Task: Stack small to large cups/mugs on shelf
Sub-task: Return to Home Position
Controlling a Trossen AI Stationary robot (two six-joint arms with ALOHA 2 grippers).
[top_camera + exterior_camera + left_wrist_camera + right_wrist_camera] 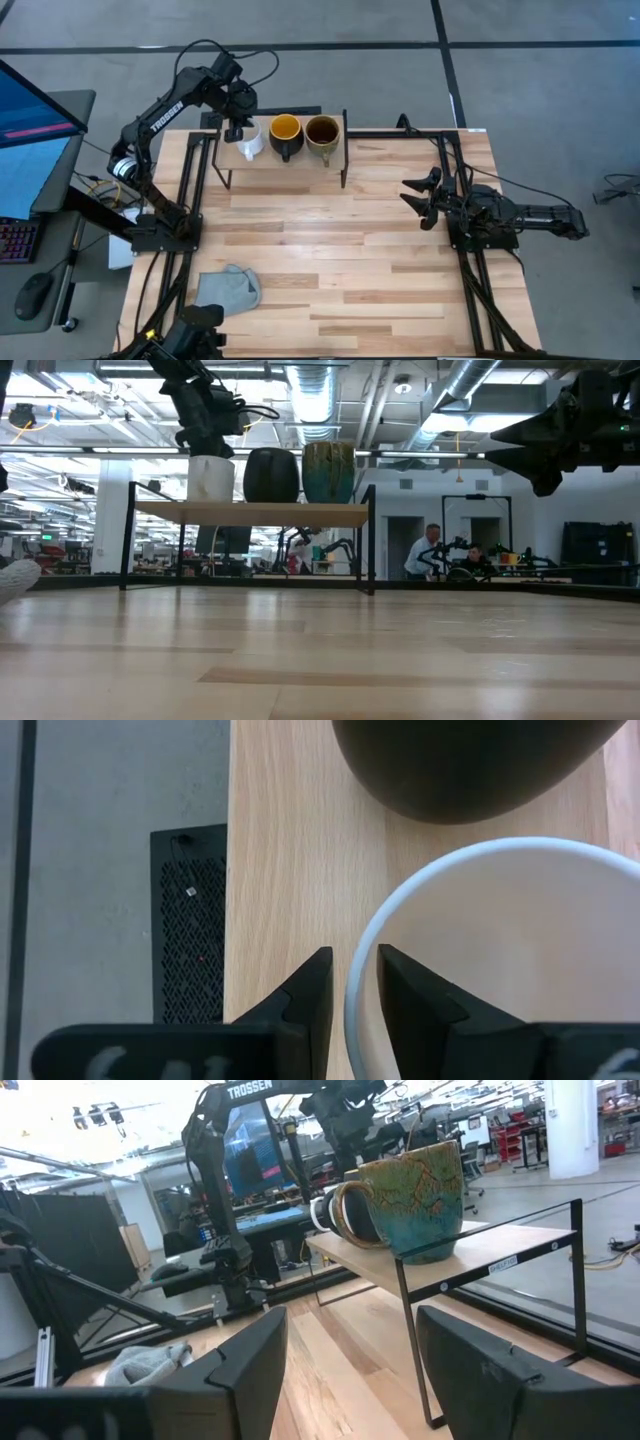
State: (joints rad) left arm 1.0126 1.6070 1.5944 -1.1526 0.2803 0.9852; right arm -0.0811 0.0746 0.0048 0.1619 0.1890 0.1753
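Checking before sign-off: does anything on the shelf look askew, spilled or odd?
Nothing stands out: white mug, dark mug and olive mug stand upright in a row on the shelf, nothing spilled; left gripper is at the white mug's rim; right gripper waits at the table's right.

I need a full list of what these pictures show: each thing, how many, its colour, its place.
tabletop: one, pale wood, under all
shelf: one, light wood, black legs, tabletop's far edge
white mug: one, white, shelf's left end
dark mug: one, black, yellow inside, shelf's middle
olive mug: one, olive-tan, brown inside, shelf's right end
cloth: one, grey-blue, tabletop's near left
monitor: one, blue screen, left of the tabletop
people: two, one in a white top, room behind
left gripper: one, dark, open, astride the white mug's rim
right gripper: one, dark, open, over the tabletop's right side
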